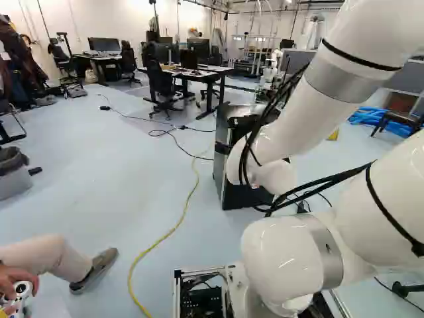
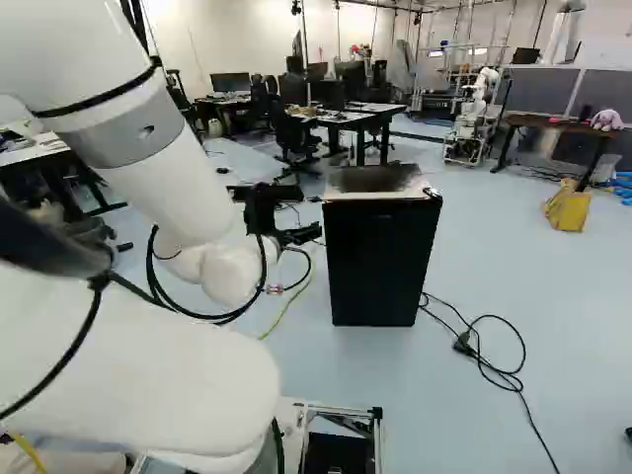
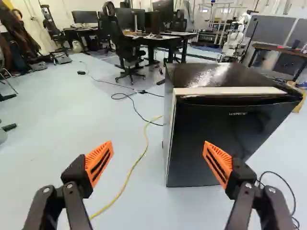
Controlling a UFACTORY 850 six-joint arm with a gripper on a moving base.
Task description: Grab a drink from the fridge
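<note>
My gripper (image 2: 296,225) is in the right base view, at the end of the arm and left of the small black fridge (image 2: 375,262). The wrist view has the gripper (image 3: 158,149) standing wide open, orange pads apart and nothing held between them. Ahead of the fingers stands the fridge (image 3: 216,139), its door closed and a pale strip along the top front edge; one finger overlaps its front in this view. In the left base view the arm covers much of the fridge (image 1: 232,189). No drink is visible.
A yellow cable (image 3: 129,175) runs along the floor beside the fridge; a black cord (image 2: 494,365) lies on its other side. Desks (image 2: 370,114) and office chairs stand behind, with another robot (image 2: 472,123). A person's leg (image 1: 50,257) shows at the left base view's lower left.
</note>
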